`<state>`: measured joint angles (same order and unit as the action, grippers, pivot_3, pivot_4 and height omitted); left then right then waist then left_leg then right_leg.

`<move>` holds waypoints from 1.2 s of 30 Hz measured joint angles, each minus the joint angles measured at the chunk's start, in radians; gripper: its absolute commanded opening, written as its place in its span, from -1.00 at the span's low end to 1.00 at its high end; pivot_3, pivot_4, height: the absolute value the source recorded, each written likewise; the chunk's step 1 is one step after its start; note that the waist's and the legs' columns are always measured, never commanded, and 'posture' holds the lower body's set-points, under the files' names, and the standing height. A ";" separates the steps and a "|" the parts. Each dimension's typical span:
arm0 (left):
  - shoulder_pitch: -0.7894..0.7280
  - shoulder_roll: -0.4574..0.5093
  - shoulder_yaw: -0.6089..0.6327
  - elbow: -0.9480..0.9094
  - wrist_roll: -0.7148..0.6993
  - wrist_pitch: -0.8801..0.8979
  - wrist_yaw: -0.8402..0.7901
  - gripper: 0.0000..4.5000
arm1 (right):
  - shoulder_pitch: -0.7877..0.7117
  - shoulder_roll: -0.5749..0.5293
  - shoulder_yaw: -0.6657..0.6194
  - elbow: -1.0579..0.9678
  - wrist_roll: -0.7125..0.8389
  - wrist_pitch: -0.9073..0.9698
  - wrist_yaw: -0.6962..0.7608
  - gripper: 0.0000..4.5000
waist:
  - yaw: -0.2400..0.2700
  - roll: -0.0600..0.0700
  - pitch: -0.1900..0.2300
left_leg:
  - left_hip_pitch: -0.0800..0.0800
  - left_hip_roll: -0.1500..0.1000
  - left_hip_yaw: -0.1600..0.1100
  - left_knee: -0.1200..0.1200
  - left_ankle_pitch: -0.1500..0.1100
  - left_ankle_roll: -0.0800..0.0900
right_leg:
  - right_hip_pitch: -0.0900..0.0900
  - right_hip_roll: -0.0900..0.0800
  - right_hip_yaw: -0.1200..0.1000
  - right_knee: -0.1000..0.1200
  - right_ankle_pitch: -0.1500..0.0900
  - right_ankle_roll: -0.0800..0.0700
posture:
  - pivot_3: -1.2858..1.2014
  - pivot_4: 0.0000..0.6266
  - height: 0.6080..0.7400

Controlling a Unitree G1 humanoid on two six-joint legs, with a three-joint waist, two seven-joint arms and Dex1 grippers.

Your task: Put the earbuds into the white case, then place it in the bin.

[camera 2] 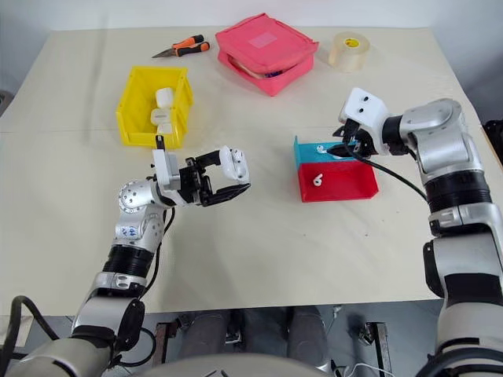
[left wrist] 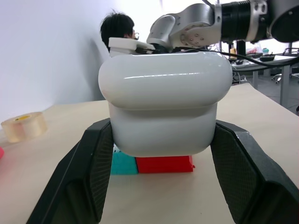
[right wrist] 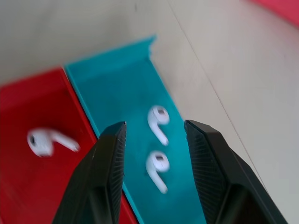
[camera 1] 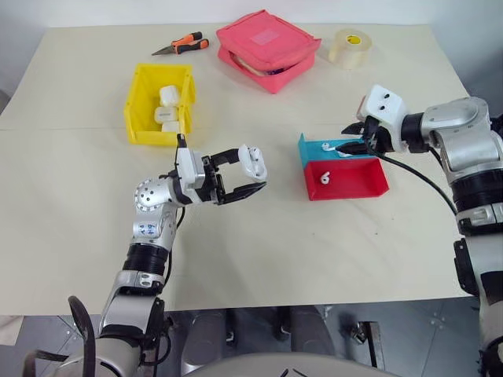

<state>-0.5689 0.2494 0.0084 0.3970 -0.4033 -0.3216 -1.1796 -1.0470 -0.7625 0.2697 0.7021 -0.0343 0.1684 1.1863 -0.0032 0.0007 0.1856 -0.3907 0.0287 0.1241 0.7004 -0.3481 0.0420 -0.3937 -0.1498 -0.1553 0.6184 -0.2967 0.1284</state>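
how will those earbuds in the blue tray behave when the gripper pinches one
The earbuds look glossy and rounded, so one may well slip or squirt from the fingers of the right gripper. They are tiny beside those fingers, likely very light and easily flicked. Lying loose on the blue tray, a nudged one would probably slide or spin.
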 measured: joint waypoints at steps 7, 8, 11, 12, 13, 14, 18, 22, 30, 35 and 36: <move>0.007 -0.003 -0.012 -0.030 0.001 0.002 0.009 0.22 | -0.006 -0.050 -0.016 0.046 -0.022 -0.067 0.060 -0.09 | -0.001 0.000 0.000 | 0.000 0.000 0.000 0.000 0.000 0.000 | 0.000 0.000 0.000 0.000 0.000 0.000 | 0.03 -0.52 1.00; 0.007 -0.006 -0.016 -0.032 0.001 0.002 0.009 0.22 | 0.009 -0.065 -0.039 0.034 -0.009 -0.068 0.071 -0.09 | 0.001 0.000 0.000 | 0.000 0.000 0.000 0.000 0.000 -0.001 | 0.000 0.000 0.000 0.000 0.000 0.000 | 0.03 -0.52 1.00; 0.017 -0.008 -0.020 -0.037 0.001 0.003 0.010 0.22 | 0.105 -0.138 -0.138 -0.067 0.069 -0.057 0.111 -0.09 | 0.007 0.000 0.000 | -0.001 0.000 -0.002 0.000 0.001 -0.001 | 0.000 0.000 -0.002 0.000 0.000 0.000 | 0.03 -0.52 1.00; 0.019 -0.007 -0.020 -0.036 0.001 0.003 0.011 0.22 | 0.145 -0.167 -0.171 -0.103 0.091 -0.044 0.118 -0.09 | 0.009 0.000 0.000 | -0.001 0.000 -0.002 0.000 0.001 -0.001 | 0.000 0.000 -0.002 -0.001 0.000 0.000 | 0.03 -0.52 1.00; 0.020 -0.007 -0.019 -0.035 0.002 0.003 0.011 0.22 | 0.191 -0.195 -0.211 -0.144 0.114 -0.025 0.120 -0.09 | 0.010 0.000 0.000 | -0.001 -0.001 -0.001 0.000 0.000 -0.001 | 0.000 0.000 -0.001 -0.001 0.000 0.000 | 0.03 -0.52 1.00; 0.019 -0.008 -0.021 -0.034 0.001 0.003 0.012 0.22 | 0.254 -0.224 -0.262 -0.193 0.146 -0.007 0.122 -0.09 | 0.013 0.000 0.000 | -0.001 -0.001 -0.002 0.000 0.000 -0.001 | 0.001 0.000 -0.002 -0.002 0.000 0.000 | 0.03 -0.52 1.00; 0.008 -0.008 -0.016 -0.024 -0.001 0.003 0.009 0.22 | 0.561 -0.319 -0.487 -0.378 0.262 0.073 0.130 -0.09 | 0.027 0.000 0.000 | -0.001 0.000 -0.002 0.000 0.001 -0.001 | 0.001 0.000 -0.002 -0.002 0.000 0.000 | 0.03 -0.52 1.00; -0.011 -0.019 -0.018 0.000 -0.002 0.002 0.002 0.22 | 0.758 -0.334 -0.647 -0.530 0.337 0.144 0.126 -0.09 | 0.024 0.001 0.000 | 0.002 0.000 0.000 0.001 0.001 -0.001 | 0.003 0.000 -0.001 -0.001 0.001 0.000 | 0.03 -0.52 1.00; -0.043 -0.039 -0.015 0.047 -0.002 -0.015 -0.012 0.22 | 0.679 -0.307 -0.616 -0.574 0.377 0.167 0.064 -0.09 | 0.011 0.001 0.000 | 0.002 0.001 -0.001 0.001 0.002 -0.001 | 0.002 0.000 -0.001 0.000 0.001 -0.001 | 0.03 -0.52 1.00; -0.046 -0.045 -0.015 0.046 -0.001 -0.026 -0.013 0.22 | 0.447 -0.194 -0.422 -0.455 0.323 0.139 0.038 -0.09 | 0.002 0.001 0.000 | 0.001 0.000 -0.001 0.000 0.003 -0.001 | 0.002 0.000 -0.001 0.000 0.001 -0.001 | 0.03 -0.52 1.00; -0.044 -0.046 -0.017 0.043 -0.001 -0.027 -0.012 0.22 | 0.397 -0.167 -0.381 -0.416 0.303 0.134 0.033 -0.09 | 0.002 0.001 0.000 | 0.001 0.000 -0.001 0.000 0.003 -0.001 | 0.001 0.000 -0.001 0.000 0.001 -0.001 | 0.03 -0.52 1.00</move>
<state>-0.6130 0.2029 -0.0085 0.4399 -0.4047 -0.3482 -1.1919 -0.6498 -0.9298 -0.1112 0.2862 0.2691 0.3026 1.2196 -0.0017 0.0017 0.1855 -0.3897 0.0290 0.1231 0.7003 -0.3456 0.0407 -0.3924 -0.1497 -0.1564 0.6181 -0.2955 0.1271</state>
